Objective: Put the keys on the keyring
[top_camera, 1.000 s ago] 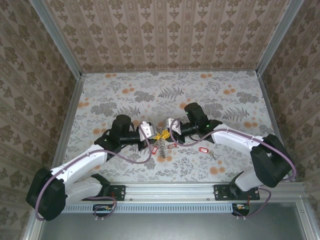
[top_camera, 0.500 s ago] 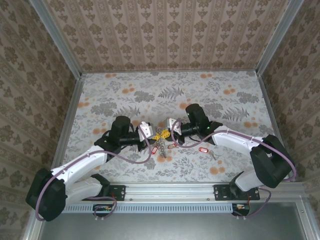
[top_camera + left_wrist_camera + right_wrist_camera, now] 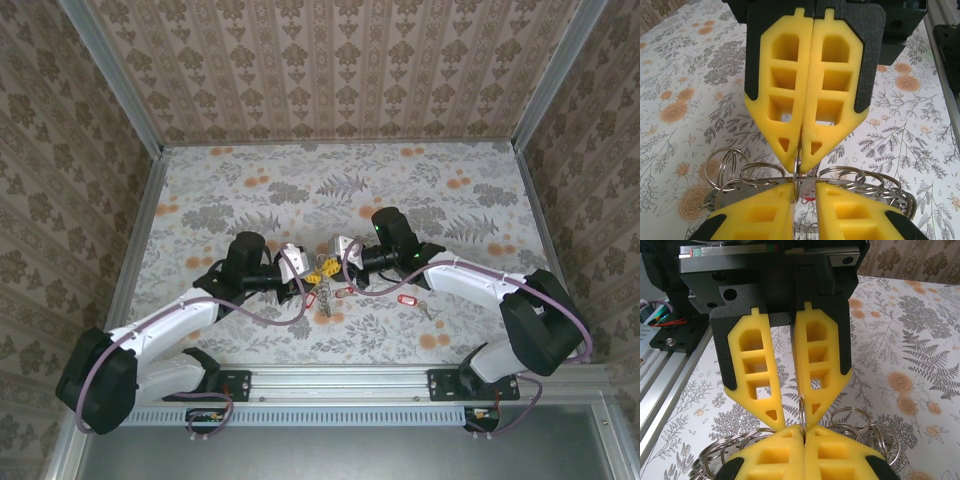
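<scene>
The keyring [image 3: 755, 172] hangs between the right fingers [image 3: 785, 65], pinched shut on one loop, and the left fingers [image 3: 752, 354], slightly parted, clamping nothing. Single-point hold: it may swing or drop to the surface [image 3: 300, 180].

Left wrist view: left gripper [image 3: 805, 189] fingers cut off by frame edge at 6 o'clock; lower arc of keyring [image 3: 840, 177] hidden behind them. Red speck [image 3: 806, 199] in finger gap, possibly a key tag, too little visible to tell.

Right wrist view: right gripper [image 3: 804, 431] fingers cut off at 6 o'clock edge, covering keyring middle; ring's near side runs out of frame.

Top view: keyring between fingertips too small to read. Red-tagged keys [image 3: 405, 299] at 4 o'clock of it: tags clear, metal blades barely resolved.
</scene>
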You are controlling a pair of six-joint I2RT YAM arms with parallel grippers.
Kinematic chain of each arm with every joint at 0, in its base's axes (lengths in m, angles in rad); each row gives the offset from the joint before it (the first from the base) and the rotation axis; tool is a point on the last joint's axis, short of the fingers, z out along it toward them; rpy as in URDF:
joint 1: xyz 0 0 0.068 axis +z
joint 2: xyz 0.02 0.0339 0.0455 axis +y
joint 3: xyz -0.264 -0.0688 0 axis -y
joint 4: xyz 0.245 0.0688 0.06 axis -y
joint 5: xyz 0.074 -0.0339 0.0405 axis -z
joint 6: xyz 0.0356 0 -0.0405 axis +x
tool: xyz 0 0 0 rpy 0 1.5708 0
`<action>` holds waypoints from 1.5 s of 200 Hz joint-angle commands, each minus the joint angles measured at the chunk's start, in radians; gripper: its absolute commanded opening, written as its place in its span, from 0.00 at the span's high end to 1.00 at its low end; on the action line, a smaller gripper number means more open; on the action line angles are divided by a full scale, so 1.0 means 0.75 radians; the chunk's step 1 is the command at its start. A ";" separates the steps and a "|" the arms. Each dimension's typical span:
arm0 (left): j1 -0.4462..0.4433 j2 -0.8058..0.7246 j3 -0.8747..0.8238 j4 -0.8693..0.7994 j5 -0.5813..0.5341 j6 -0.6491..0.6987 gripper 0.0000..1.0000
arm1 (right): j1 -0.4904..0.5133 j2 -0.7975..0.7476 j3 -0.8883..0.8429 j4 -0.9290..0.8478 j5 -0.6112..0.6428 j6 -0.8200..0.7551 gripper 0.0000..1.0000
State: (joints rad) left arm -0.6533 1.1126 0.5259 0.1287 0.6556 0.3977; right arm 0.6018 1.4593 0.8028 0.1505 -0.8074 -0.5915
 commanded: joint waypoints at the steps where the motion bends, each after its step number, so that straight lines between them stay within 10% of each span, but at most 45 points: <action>1: -0.002 0.008 0.028 0.039 0.037 0.013 0.83 | -0.007 -0.027 0.014 0.015 -0.045 -0.003 1.00; 300: -0.006 -0.019 0.031 0.043 0.031 -0.003 0.87 | -0.009 -0.019 0.048 0.006 -0.067 0.034 1.00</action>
State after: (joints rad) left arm -0.6540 1.1061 0.5388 0.1421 0.6559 0.4053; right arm 0.5987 1.4593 0.8032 0.1318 -0.8124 -0.5755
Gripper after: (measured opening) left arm 0.155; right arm 0.060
